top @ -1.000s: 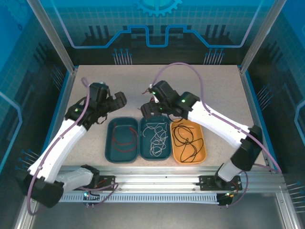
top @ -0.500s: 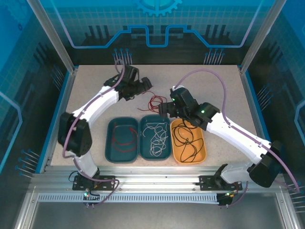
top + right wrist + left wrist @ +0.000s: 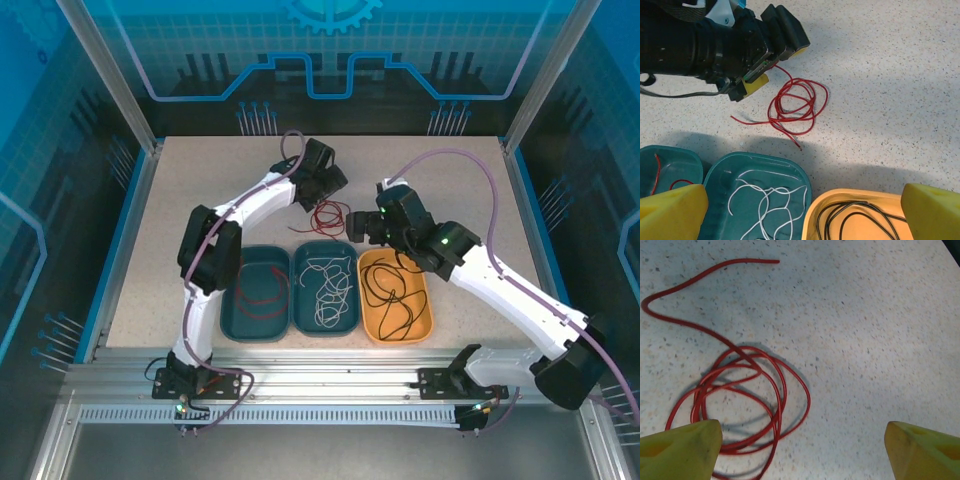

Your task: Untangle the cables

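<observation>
The speckled table (image 3: 200, 200) spreads under both my arms. Three trays sit in a row near its front edge: a left teal tray (image 3: 226, 310), a middle teal tray (image 3: 325, 246) and an orange tray (image 3: 428, 320). The cables are sorted by colour. A red cable (image 3: 258, 295) lies in the left tray, white cables (image 3: 325, 285) in the middle one and black cables (image 3: 390, 290) in the orange one. One more, a red coil (image 3: 328, 213), lies loose on the bare table just behind the middle tray, its free end trailing off in a curve.

My left gripper (image 3: 802, 450) hangs over that coil with its jaws spread wide and nothing between them. From my left wrist, the coil (image 3: 780, 390) sits toward my left finger, whose tip overlaps the loops' edge. I cannot tell whether it touches them. From my right wrist, the left gripper (image 3: 777, 67) sits just beside the coil (image 3: 797, 105).

My right gripper (image 3: 802, 212) hovers over the back rims of the middle and orange trays, jaws fully apart, holding and touching nothing.
</observation>
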Controlling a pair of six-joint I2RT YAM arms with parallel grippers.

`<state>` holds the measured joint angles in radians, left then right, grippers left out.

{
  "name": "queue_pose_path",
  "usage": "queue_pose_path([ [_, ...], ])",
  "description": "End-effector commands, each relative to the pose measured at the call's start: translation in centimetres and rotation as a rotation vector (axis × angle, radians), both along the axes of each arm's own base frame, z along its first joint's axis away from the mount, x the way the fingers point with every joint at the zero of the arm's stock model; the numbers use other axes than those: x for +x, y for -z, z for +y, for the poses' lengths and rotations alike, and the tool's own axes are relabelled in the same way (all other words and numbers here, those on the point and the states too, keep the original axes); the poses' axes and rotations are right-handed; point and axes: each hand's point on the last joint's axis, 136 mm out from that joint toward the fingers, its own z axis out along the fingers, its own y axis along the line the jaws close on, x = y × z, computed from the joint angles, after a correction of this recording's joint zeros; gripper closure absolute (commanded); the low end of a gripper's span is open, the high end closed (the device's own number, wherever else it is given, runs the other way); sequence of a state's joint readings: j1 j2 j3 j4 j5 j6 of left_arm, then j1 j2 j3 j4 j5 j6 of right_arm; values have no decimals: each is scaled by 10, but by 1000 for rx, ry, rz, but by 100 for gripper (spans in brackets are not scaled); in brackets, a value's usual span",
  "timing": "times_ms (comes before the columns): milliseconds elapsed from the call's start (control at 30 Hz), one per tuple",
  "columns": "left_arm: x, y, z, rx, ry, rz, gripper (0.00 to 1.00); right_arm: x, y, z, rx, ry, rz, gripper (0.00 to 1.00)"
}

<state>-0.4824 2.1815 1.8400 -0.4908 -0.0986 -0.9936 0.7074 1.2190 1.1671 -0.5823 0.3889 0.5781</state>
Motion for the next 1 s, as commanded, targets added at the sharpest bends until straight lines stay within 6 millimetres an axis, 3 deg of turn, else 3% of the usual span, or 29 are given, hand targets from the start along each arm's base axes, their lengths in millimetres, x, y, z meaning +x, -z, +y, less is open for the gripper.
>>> queue_pose_path([
  [0, 14, 8, 5, 8, -72, 14, 19, -1, -3, -12, 33, 50, -10, 0],
  [133, 21, 26, 11, 16, -102, 58, 21, -4, -1, -16, 46, 59, 0, 0],
  [400, 32, 47, 16, 44, -105, 77, 47, -6, 2, -22, 65, 78, 13, 0],
  [533, 36, 55, 24, 50, -121, 92, 55, -7, 5, -21, 75, 74, 24, 0],
  [633, 38, 59, 29, 60, -121, 101, 71, -6, 7, -22, 74, 76, 29, 0],
  [700, 40, 55, 29, 59, -107, 95, 84, -6, 7, -21, 76, 74, 31, 0],
  [800, 43, 38, 25, 48, -75, 56, 94, -5, 8, -21, 75, 70, 31, 0],
  [967, 49, -10, 11, -2, 18, -42, 100, -3, 7, -18, 77, 61, 30, 0],
])
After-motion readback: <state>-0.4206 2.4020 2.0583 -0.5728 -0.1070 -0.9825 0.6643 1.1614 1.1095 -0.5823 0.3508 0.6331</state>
